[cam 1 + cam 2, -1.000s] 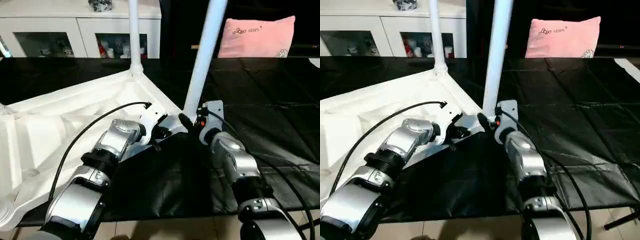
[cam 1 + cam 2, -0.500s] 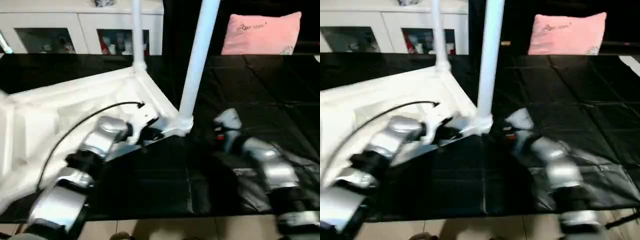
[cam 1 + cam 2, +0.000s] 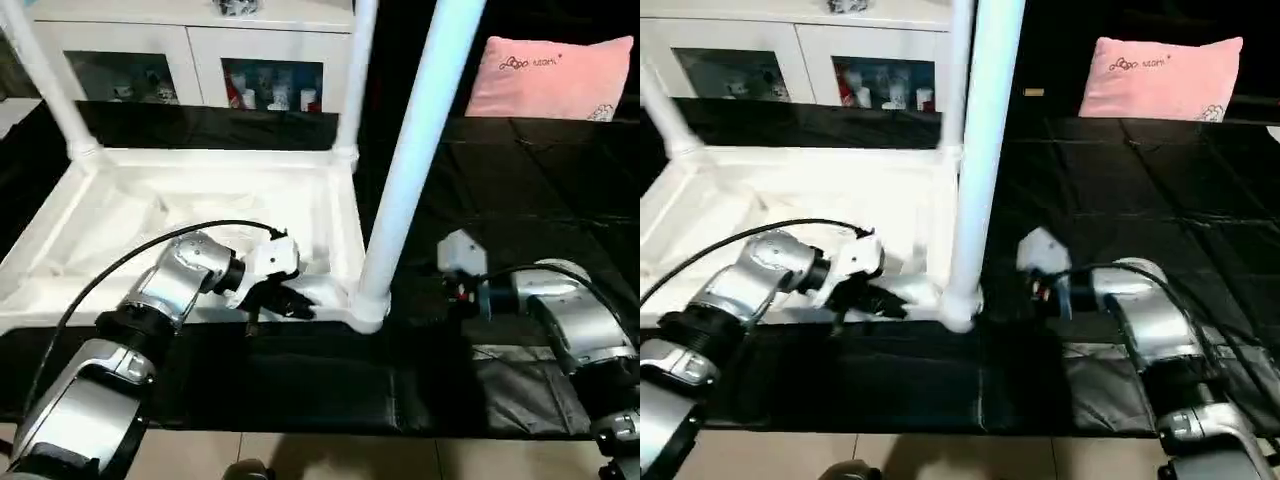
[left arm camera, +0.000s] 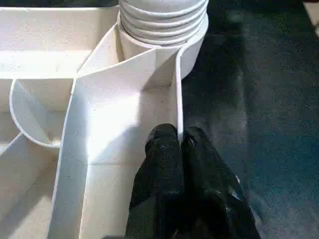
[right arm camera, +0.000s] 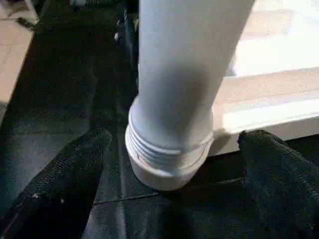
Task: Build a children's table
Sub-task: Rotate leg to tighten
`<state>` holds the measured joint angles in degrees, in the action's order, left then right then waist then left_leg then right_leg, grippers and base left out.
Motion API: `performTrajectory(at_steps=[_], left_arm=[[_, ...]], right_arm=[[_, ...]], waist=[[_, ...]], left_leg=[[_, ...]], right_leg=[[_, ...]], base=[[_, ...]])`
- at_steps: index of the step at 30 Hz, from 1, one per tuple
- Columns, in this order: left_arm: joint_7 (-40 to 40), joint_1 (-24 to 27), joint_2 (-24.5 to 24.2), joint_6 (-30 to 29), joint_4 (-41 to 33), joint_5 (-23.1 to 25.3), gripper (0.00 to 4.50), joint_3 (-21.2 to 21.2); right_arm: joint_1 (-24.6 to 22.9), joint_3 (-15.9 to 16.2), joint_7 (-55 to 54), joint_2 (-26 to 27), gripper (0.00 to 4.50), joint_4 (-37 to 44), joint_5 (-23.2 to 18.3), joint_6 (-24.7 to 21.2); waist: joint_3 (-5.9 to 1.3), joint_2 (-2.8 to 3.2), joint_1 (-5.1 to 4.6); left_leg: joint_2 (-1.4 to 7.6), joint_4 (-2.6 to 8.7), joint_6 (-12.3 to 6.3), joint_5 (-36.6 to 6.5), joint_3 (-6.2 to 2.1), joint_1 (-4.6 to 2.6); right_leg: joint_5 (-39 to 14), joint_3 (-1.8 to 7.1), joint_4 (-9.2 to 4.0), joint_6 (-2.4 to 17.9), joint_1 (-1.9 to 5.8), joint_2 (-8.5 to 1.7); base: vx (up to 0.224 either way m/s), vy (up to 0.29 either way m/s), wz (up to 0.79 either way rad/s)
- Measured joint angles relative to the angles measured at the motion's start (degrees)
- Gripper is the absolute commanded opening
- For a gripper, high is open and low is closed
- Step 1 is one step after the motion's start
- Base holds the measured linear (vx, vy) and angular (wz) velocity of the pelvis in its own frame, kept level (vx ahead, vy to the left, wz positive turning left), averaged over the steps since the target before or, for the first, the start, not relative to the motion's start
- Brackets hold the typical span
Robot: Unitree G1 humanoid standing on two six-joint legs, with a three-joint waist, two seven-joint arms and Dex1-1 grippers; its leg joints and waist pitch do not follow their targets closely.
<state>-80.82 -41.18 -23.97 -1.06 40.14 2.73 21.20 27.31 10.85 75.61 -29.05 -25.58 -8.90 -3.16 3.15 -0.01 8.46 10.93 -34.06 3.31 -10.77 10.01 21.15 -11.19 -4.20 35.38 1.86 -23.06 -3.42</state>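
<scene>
Since a second ago the right gripper (image 5: 172,164) has let go of the nearest leg (image 3: 415,160) and drawn back to the right, and its fingers (image 5: 60,184) now stand wide apart on either side of the leg's threaded base without touching it. The tabletop (image 3: 190,195) has also swung round: its near edge now runs almost straight across the head views, and a third upright leg (image 3: 45,85) shows at its far left corner.

The tabletop lies upside down, ribbed underside up, on the black mat (image 3: 530,200) spread over a work table. The nearest leg stands upright in the near right corner socket (image 3: 368,305), and another leg (image 3: 350,80) rises from the far right corner.

The left gripper (image 4: 180,144) has its fingers (image 4: 162,154) pinched shut on the thin outer rim wall of the tabletop, just beside the socket that carries the nearest leg.

Behind the mat stand a white glass-doored cabinet (image 3: 190,60) and a pink cushion (image 3: 550,75).
</scene>
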Motion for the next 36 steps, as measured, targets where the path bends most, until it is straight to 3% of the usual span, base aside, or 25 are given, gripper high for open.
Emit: performTrajectory(at_steps=[7, 12, 28, 36], left_arm=[[-3.94, 0.83, -1.05, 0.26, -2.93, -0.13, 0.0, 1.55], [-4.62, 0.91, -1.11, 0.3, -3.89, -0.11, 0.0, 2.3], [-4.99, 1.87, -1.21, 0.14, -5.56, -0.12, 0.0, 2.66], [-4.85, 2.38, -1.0, -1.62, -6.18, -0.41, 0.0, 2.13]], right_arm=[[0.85, 2.99, 2.98, 1.54, 4.4, -1.42, 0.04, 0.29], [1.61, 3.13, 4.16, 2.13, 4.4, -2.81, 0.05, 1.05], [1.64, 3.47, 7.1, 3.67, 2.92, -4.33, -0.73, 0.59], [-0.18, 2.76, 6.57, 3.69, 2.77, -2.87, -2.02, -1.34]], waist=[[0.01, -0.03, 0.39], [0.02, -0.07, 0.45], [0.02, -0.08, 0.1], [0.01, -0.07, 0.22]], left_leg=[[0.01, -0.08, -0.01, 0.0, 0.0, 0.03], [0.01, -0.22, -0.01, 0.0, 0.0, 0.02], [0.03, -0.31, 0.0, 0.0, -0.01, -0.01], [0.03, -0.3, 0.0, 0.0, -0.01, -0.02]], right_leg=[[0.0, -0.01, 0.02, 0.01, -0.01, -0.01], [0.01, 0.0, 0.2, 0.02, -0.01, -0.03], [0.01, 0.0, 0.34, 0.01, -0.01, -0.03], [0.0, 0.01, 0.34, 0.01, 0.0, -0.03]], base=[[0.0, 0.0, 0.0], [0.0, 0.0, 0.0], [0.0, 0.0, 0.0], [0.0, 0.0, 0.0]])
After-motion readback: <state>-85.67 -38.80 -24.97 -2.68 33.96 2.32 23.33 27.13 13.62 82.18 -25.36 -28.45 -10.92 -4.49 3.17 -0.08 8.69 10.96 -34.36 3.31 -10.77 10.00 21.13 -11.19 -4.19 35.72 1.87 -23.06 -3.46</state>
